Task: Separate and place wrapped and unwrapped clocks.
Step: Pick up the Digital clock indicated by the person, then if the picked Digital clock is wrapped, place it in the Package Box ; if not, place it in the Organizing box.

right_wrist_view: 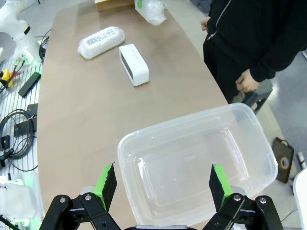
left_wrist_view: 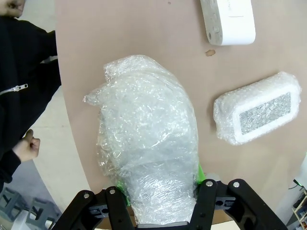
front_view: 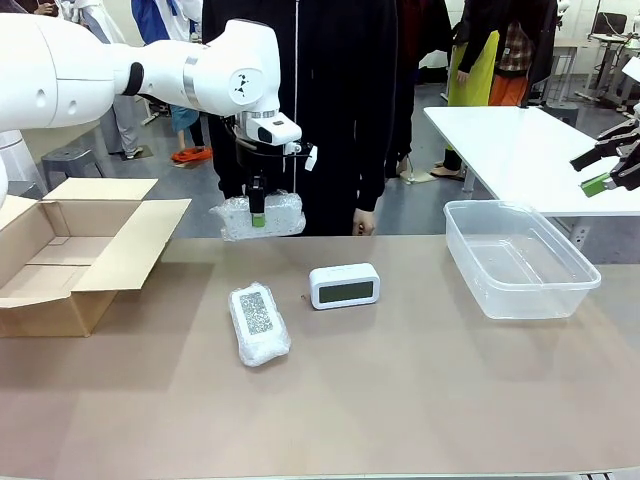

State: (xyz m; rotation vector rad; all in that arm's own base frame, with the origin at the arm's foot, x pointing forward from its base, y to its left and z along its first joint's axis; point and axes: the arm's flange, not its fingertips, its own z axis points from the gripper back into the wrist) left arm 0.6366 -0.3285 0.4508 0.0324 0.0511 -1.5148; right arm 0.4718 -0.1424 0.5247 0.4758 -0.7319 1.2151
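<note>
My left gripper (front_view: pixel 258 212) hangs above the table's far edge, shut on one wrapped bundle (front_view: pixel 285 215). In the left wrist view that bubble-wrap bundle (left_wrist_view: pixel 148 139) sits between the green pads of the gripper (left_wrist_view: pixel 160 191). A second wrapped bundle (front_view: pixel 258 322) (left_wrist_view: pixel 256 108) lies on the table, its speckled grey face up. The unwrapped white clock (front_view: pixel 344 285) (left_wrist_view: pixel 229 21) (right_wrist_view: pixel 134 64) stands just right of it. My right gripper (front_view: pixel 610 170) (right_wrist_view: pixel 163 184) is open and holds nothing, high over the clear bin.
An open cardboard box (front_view: pixel 70 250) stands at the table's left end. A clear plastic bin (front_view: pixel 540 300) (right_wrist_view: pixel 192 119), with nothing in it, sits at the right. A person in black stands at the far side, a hand (left_wrist_view: pixel 26 146) near the edge.
</note>
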